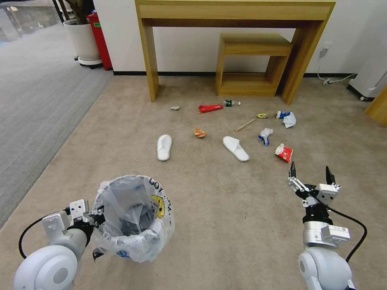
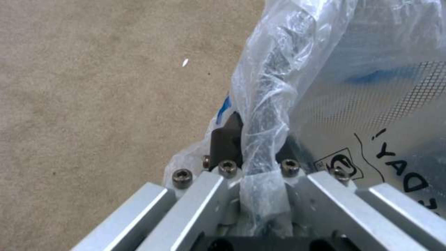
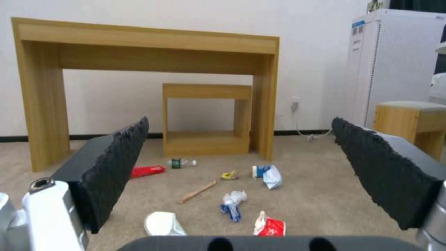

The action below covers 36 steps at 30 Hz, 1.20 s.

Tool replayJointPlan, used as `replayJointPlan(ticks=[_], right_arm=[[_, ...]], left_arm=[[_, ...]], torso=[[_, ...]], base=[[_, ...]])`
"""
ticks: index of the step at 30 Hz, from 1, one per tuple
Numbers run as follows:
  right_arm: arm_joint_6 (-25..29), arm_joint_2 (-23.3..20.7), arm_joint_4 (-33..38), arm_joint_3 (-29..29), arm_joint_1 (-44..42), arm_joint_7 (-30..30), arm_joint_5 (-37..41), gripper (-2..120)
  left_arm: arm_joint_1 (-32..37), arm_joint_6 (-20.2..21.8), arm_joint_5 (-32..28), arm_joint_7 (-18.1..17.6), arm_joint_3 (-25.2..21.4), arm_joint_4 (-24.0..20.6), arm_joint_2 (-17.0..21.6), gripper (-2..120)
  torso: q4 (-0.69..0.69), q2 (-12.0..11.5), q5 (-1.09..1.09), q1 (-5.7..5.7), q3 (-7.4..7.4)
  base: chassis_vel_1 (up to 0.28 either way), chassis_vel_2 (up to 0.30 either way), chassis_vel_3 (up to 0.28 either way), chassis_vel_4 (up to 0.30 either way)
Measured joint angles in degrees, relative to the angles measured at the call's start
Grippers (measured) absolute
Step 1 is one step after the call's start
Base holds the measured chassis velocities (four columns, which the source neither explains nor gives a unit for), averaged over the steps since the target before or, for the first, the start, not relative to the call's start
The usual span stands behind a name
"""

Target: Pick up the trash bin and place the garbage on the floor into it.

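Gripping crinkly bag-lined trash bin (image 1: pixel 133 219): left end effector (image 1: pixel 96 219) | right end effector (image 1: pixel 311 174) agape

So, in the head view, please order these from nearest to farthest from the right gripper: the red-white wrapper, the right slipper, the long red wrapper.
From the right gripper, open:
1. Red-white wrapper, just ahead.
2. Right slipper, ahead-left.
3. Long red wrapper, far, near the table.

Beige carpet floor (image 1: pixel 225 225) carries scattered garbage (image 1: pixel 242 129) and the bagged trash bin (image 1: pixel 133 217)
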Motion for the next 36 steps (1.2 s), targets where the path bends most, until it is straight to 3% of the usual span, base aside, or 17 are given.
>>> replayJointPlan(ticks=[16,36], right_arm=[[-0.31,0.10,-0.33,0.16,0.30,-0.98,-1.01,100],[-0.41,-0.10,-0.54,-0.04,0.17,-1.45,-1.45,100]], left_arm=[[-0.51,-0.23,0.11,0.02,0.28,0.66,-0.25,1],[-0.09,-0.40,1.05,0.13,0.50,0.66,-0.78,1]], torso=[[0.00,0.00,0.00,0.00,0.00],[-0.01,0.00,0.00,0.00,0.00]], base=[[-0.005,0.003,0.001,-0.007],[-0.090,0.090,0.092,-0.092]])
